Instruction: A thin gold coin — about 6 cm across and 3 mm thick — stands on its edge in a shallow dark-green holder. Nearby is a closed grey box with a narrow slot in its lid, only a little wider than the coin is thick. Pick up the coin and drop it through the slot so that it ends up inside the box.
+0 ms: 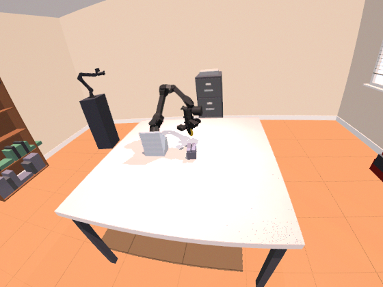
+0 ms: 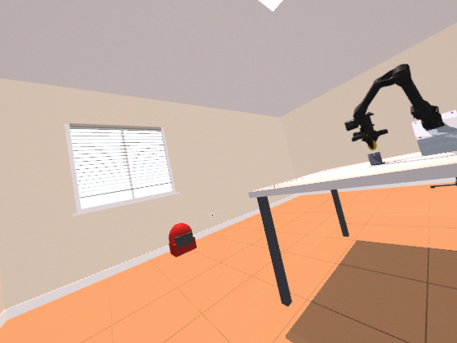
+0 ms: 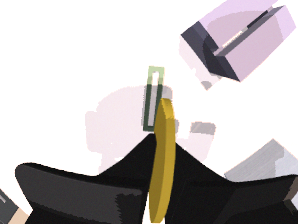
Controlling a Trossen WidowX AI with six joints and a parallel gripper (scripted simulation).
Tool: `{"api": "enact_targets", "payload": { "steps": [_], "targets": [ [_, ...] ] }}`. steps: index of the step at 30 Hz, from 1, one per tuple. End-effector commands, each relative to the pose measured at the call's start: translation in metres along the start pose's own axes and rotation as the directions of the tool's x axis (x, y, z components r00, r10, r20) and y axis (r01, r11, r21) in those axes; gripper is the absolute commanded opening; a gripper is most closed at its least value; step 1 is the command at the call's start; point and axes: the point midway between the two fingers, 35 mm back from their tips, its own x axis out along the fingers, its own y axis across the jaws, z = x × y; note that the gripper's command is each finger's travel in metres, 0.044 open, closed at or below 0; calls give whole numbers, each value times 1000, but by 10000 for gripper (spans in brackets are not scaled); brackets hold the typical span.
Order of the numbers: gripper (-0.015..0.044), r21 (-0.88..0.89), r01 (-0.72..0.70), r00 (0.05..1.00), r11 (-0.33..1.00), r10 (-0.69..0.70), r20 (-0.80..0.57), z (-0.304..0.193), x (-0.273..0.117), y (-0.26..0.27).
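My gripper (image 1: 190, 128) (image 2: 370, 142) (image 3: 156, 140) is shut on the gold coin (image 1: 191, 132) (image 2: 374, 146) (image 3: 168, 160). The coin is on edge, its lower part sticking out below the fingertips, raised above the table. In the wrist view the green holder (image 3: 147, 107) lies below and just ahead of the coin, its opening empty. I cannot make the holder out in the top and exterior views. The closed grey box (image 1: 191, 154) (image 2: 374, 158) (image 3: 252, 52) stands on the table, ahead and to the right in the wrist view. Its narrow slot runs diagonally there, turned from the coin's plane. The coin is not over the box.
A large pale block (image 1: 154, 145) (image 2: 437, 140) stands by the arm's base, left of the box in the top view. The white table (image 1: 191, 198) (image 2: 326, 180) carries both. The cabinet (image 1: 209, 92) and the second arm's pedestal (image 1: 101, 119) stand away from the table.
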Motion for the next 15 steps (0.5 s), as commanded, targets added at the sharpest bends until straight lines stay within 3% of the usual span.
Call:
{"api": "enact_targets", "payload": {
  "steps": [1, 15],
  "targets": [
    [0, 41, 1, 1000, 999, -1, -2, -1, -2, 1],
    [0, 483, 1, 1000, 876, -1, -2, -2, -2, 5]
  ]
}}
